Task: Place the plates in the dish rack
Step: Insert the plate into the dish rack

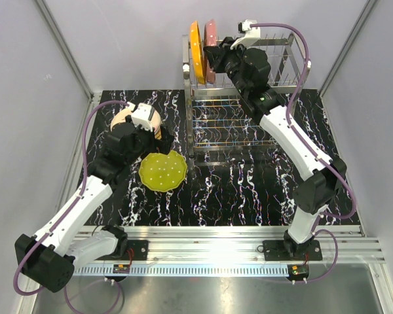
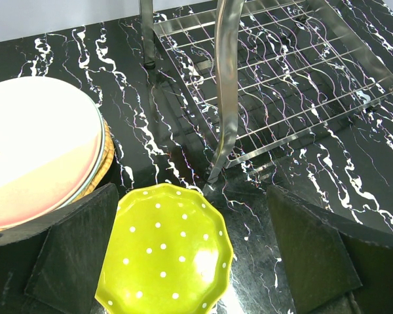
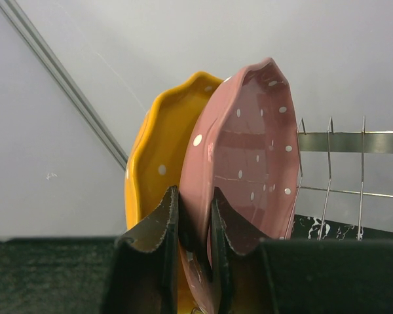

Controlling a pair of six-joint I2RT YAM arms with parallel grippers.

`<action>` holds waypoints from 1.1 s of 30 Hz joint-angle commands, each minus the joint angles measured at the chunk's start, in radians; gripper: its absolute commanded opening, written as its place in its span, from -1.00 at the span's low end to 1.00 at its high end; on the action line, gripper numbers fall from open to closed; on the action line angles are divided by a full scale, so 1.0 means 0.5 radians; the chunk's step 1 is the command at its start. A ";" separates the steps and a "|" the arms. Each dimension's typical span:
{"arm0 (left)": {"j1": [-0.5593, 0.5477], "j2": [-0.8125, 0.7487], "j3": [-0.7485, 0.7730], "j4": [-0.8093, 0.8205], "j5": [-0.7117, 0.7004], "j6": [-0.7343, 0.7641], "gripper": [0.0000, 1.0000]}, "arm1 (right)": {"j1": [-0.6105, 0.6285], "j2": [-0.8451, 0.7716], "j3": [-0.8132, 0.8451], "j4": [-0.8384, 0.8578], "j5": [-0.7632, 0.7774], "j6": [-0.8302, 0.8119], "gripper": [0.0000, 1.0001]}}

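While the right end effector (image 3: 194,194) clamps the pink dotted plate (image 3: 249,150), the lime-green dotted plate (image 1: 162,171) lies, from above, five o'clock of the spread left end effector (image 1: 149,136).

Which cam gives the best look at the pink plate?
Right wrist: the pink plate fills the frame, upright, rim pinched by the right gripper. Top external shows it only edge-on. Left wrist misses it.
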 commanded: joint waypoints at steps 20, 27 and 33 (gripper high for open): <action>0.006 -0.014 -0.002 0.080 -0.035 0.007 0.98 | -0.046 -0.202 -0.001 0.198 -0.150 0.039 -0.28; 0.009 -0.014 -0.002 0.071 -0.032 0.004 0.98 | -0.046 -0.208 0.012 0.177 -0.150 0.030 -0.23; 0.006 -0.020 -0.002 0.071 -0.032 0.004 0.98 | -0.046 -0.230 0.011 0.161 -0.162 0.033 -0.18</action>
